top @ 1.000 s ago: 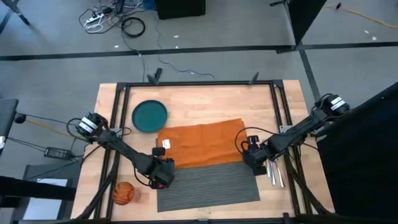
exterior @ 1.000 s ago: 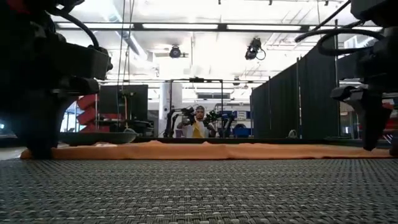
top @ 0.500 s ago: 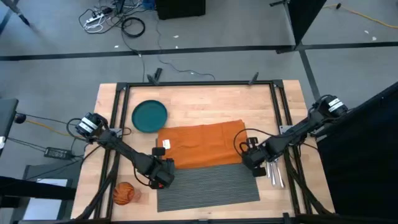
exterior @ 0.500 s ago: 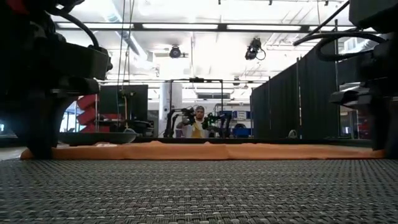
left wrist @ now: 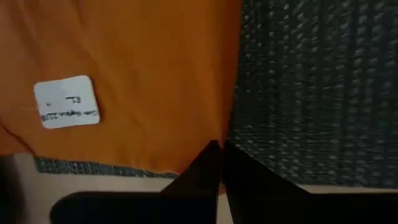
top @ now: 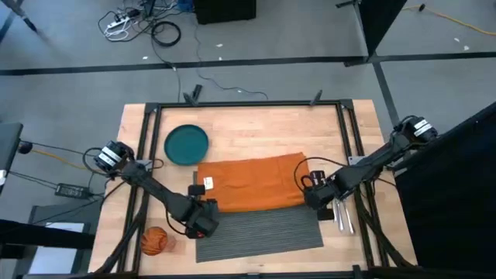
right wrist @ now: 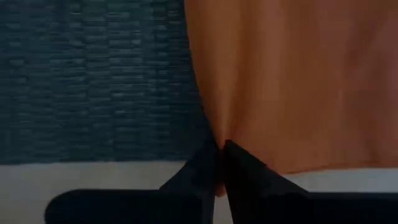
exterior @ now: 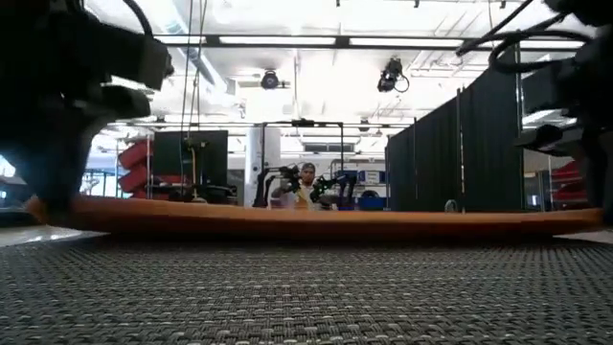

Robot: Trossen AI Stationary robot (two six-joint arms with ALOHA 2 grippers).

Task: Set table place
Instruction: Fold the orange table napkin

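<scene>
Orange napkin (top: 252, 184): near corners pinched, one in left hand (top: 203, 219), one in right hand (top: 315, 195); cloth stretched between them over the placemat (top: 260, 229).

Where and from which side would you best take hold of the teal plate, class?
At its rim. The teal plate lies flat and alone on the table, rim clear all round, so come from above. The left claw is nearer, but is now shut on the orange napkin.
</scene>
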